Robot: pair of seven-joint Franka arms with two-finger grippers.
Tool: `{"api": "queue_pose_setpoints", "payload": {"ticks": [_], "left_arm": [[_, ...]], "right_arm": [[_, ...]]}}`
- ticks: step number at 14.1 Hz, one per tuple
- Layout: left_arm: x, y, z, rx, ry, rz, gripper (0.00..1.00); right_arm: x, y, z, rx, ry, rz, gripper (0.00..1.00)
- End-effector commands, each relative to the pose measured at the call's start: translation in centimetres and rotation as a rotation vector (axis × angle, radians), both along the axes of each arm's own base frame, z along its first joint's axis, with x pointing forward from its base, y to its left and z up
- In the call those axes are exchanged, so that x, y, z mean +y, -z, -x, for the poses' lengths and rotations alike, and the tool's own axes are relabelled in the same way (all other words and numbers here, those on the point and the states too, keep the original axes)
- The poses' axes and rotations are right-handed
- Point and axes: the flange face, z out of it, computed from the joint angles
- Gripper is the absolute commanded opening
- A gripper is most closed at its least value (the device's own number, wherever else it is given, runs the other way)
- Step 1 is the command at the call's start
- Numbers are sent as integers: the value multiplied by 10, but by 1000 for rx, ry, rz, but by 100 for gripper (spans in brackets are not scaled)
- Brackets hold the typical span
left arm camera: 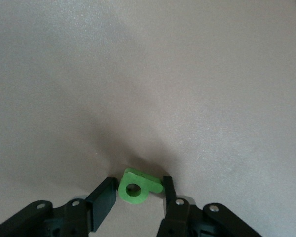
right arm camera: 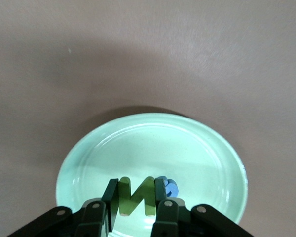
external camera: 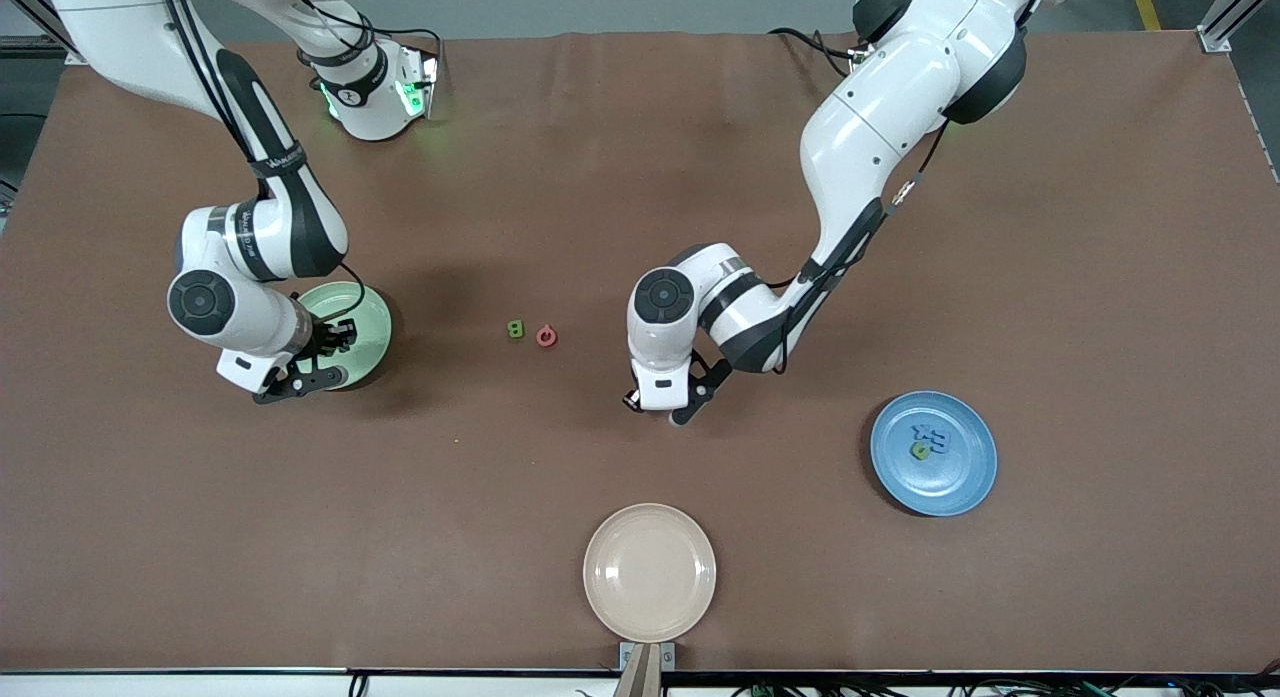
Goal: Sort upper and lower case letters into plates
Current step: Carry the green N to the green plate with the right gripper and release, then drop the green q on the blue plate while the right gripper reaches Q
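Left gripper [left arm camera: 136, 190]: I see it down at the table near the middle, its 2 fingers flanking a bright green letter piece [left arm camera: 138, 185]; one finger touches the piece and the other stands just off it, so I cannot tell whether the grip is made.
Bright green letter piece: it has a round hole and a short stem, and lies on the brown table [external camera: 1050, 277] between the fingertips.
Right gripper [right arm camera: 135, 195]: I see it low over the pale green plate [right arm camera: 153, 143], fingers clamped on an olive-green N [right arm camera: 134, 196].
Pale green plate: toward the right arm's end of the table; a blue letter [right arm camera: 168, 187] lies in it just beside the held N.
Loose letters: a green B [external camera: 515, 329] and a coral red letter [external camera: 546, 336] lie side by side on the table between the 2 grippers.
Blue plate [external camera: 960, 477]: toward the left arm's end, nearer the front camera than the left gripper; it holds blue letters [external camera: 937, 439] and a green letter [external camera: 919, 451], touching.
Beige plate [external camera: 650, 573]: nearest the front camera, at the table's edge.
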Motion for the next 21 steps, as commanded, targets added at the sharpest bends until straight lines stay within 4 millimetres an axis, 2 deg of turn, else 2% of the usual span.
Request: {"api": "queue_pose_setpoints", "payload": {"ticks": [1, 4, 5, 7, 9, 10, 12, 14, 15, 17, 19, 21], "left_arm": [[3, 22, -2, 13, -11, -21, 34], [5, 24, -3, 13, -13, -26, 18], [9, 25, -5, 11, -16, -33, 11], [12, 18, -11, 4, -25, -28, 0], [16, 10, -16, -1, -33, -29, 0], [25, -5, -25, -9, -47, -36, 0], [54, -41, -50, -28, -80, -47, 0], [81, -72, -67, -44, -70, -55, 0], [96, -79, -76, -48, -76, -59, 0], [133, -91, -91, -20, -37, -110, 0], [181, -96, -100, 47, 25, -179, 0], [232, -96, -108, 80, 66, -206, 0]], "right_arm": [[3, 29, 28, -14, -11, -24, 12], [3, 34, 29, -7, -9, -24, 21], [4, 34, 29, -4, -10, -24, 34], [6, 30, 27, -8, -13, -23, 93], [18, 14, 25, -6, -35, -22, 95], [30, -1, 23, -4, -54, -22, 97], [60, -27, 20, 13, -97, -21, 98], [86, -43, 17, 22, -123, -23, 99], [97, -46, 17, 16, -120, -24, 99], [125, -47, 24, 11, -97, -26, 100], [158, -48, 35, 8, -48, -19, 100], [207, -55, 52, -14, 46, -10, 100]]}}
